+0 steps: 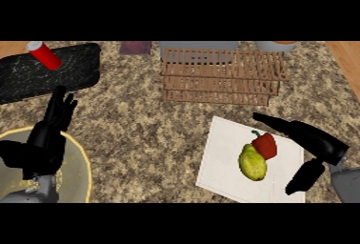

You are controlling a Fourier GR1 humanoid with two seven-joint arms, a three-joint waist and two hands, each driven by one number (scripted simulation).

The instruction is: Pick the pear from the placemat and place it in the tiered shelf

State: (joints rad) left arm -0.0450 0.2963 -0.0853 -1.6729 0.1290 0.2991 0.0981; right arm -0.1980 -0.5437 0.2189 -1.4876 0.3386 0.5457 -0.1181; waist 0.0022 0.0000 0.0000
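A yellow-green pear [252, 163] lies on the white placemat [224, 162] at the lower right, touching a red bell pepper [265, 145] just beyond it. My right hand [313, 138] is open to the right of both, fingers stretched over the mat's far right corner and thumb hanging down by its right edge, not touching the pear. The wooden slatted tiered shelf [221, 76] stands at the back centre. At the left, my left hand [45, 138] rests open with fingers pointing up.
A black tray [42, 76] carrying a red can [44, 55] sits at the back left. A yellow-rimmed plate [74, 167] lies under the left forearm. Grey containers [200, 45] stand behind the shelf. Wood edges border the speckled counter [141, 128].
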